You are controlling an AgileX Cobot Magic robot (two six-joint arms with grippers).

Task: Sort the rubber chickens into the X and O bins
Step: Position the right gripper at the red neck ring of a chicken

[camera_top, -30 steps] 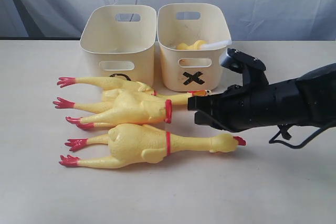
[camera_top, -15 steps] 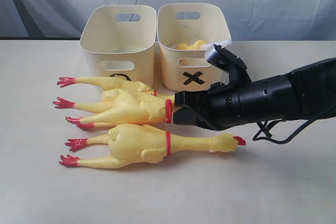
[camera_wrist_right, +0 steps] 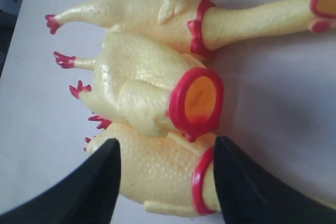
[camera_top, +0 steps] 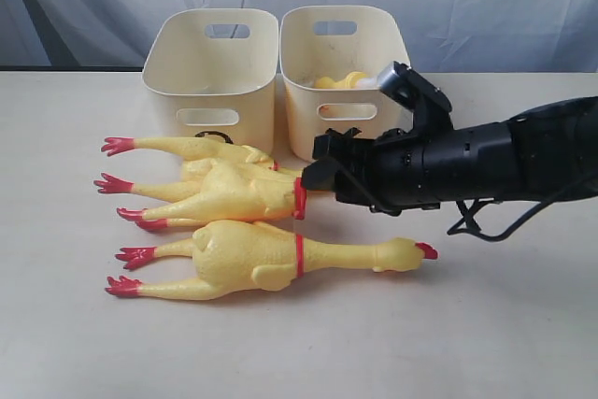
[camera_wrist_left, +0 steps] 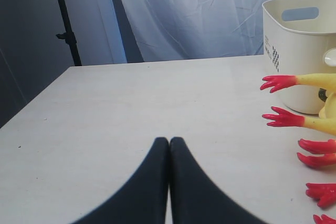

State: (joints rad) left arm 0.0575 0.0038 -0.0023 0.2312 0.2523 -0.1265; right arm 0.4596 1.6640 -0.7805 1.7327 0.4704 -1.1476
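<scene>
Three rubber chickens lie side by side on the table, feet to the left: a back one (camera_top: 187,149), a middle one (camera_top: 234,193) whose neck ends in an open red ring (camera_wrist_right: 197,100), and a front one (camera_top: 271,257) with its head intact. Another yellow chicken (camera_top: 341,81) lies inside the right bin (camera_top: 341,44); its X mark is hidden behind my right arm. The left bin (camera_top: 211,72) shows part of its O above the chickens. My right gripper (camera_top: 313,170) is open, hovering at the middle chicken's neck end, and in the right wrist view it (camera_wrist_right: 168,142) frames the front chicken (camera_wrist_right: 157,171). My left gripper (camera_wrist_left: 169,140) is shut and empty above bare table.
Both bins stand side by side at the back of the table, against a grey curtain. In the left wrist view the O bin (camera_wrist_left: 299,51) and several red chicken feet (camera_wrist_left: 281,82) lie off to one side. A black cable (camera_top: 486,226) hangs under my right arm.
My right gripper has moved left and slightly up, near the neck end of the middle chicken, now covering the X mark. The chickens have not moved.
</scene>
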